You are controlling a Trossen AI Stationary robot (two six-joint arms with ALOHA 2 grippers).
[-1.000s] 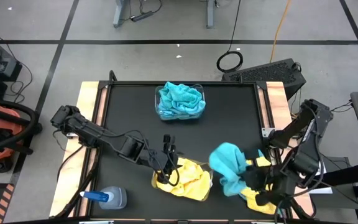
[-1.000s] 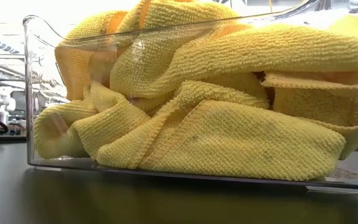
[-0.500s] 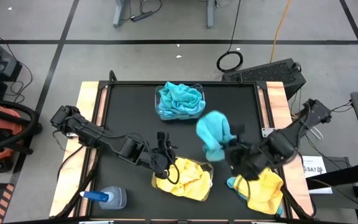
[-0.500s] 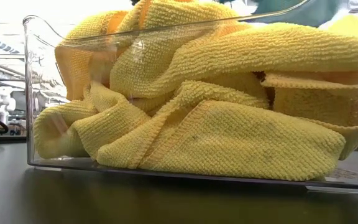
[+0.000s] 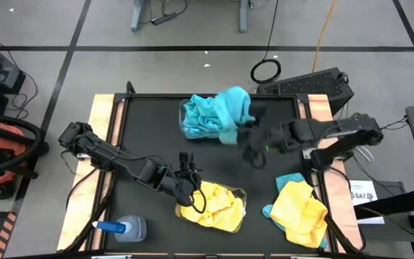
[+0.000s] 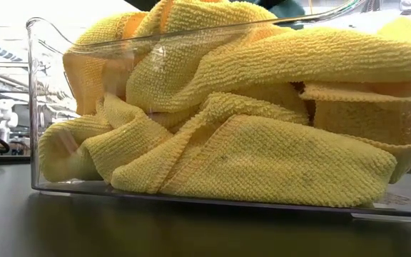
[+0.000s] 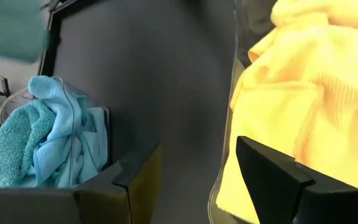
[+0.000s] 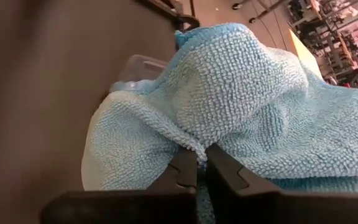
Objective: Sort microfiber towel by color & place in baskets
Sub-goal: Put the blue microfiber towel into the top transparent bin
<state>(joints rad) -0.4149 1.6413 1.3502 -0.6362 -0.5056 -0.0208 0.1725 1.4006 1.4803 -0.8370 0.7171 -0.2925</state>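
Turquoise microfiber towel (image 5: pixel 234 106) is pinched in my right gripper (image 8: pixel 201 167), its dark fingers clamped tight together on a fold of the fluffy cloth, and it hangs over the right-hand edge of the clear plastic basket at the back of the desk (image 5: pixel 200 119) that's already stuffed with turquoise cloths (image 5: pixel 205 115). So right colour, right bin, so far so good.

My worry is the drop. The cloth looks like it sits more over the basket's rim than its middle, so if I let go here, I'd guess half of it drapes over the wall and slides onto the black desk (image 5: pixel 149 122). That bin is also heaped already, so a loose towel could just roll off the top.

Left gripper (image 5: pixel 187 175) has its fingers parted with nothing between them, hanging just beside the near clear basket of bright yellow towels (image 5: pixel 210 205); close enough that a careless swing could nudge that bin.

Still unsorted: a pile of yellow cloth with a bit of turquoise poking out (image 5: pixel 297 214) at the right edge of the desk. It looks near the edge, so a sloppy grab could drag part of it off.
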